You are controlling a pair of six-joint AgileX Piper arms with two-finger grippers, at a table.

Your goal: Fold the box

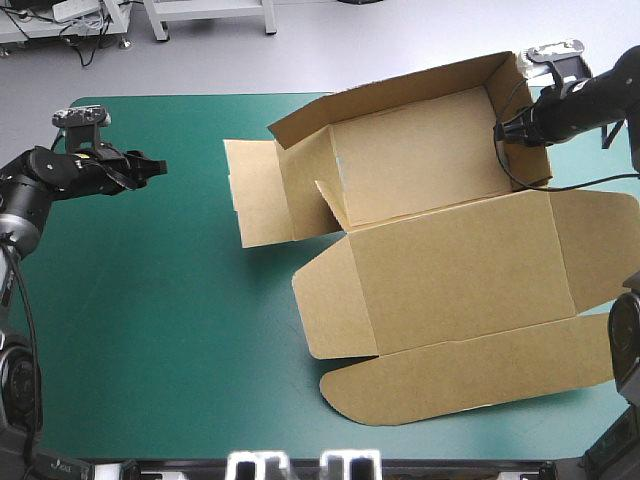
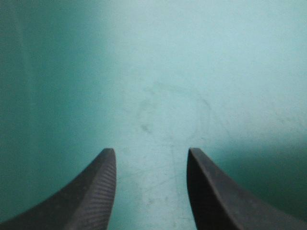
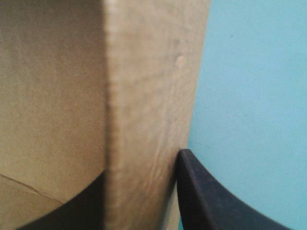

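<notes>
My right gripper (image 1: 508, 132) pinching a raised wall of the brown board box (image 1: 450, 260), left gripper (image 2: 151, 152) well apart from it, spread, empty

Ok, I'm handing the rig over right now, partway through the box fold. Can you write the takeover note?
Left end effector: open, empty, over bare teal-green cover, well to the left of the box.
Right end effector: shut on the box's right wall, at the table's far right.
Done: far wall and right wall raised; tray half formed.
To do: left-side panels lie splayed out, not tucked; lid lies flat toward the near edge.
</notes>
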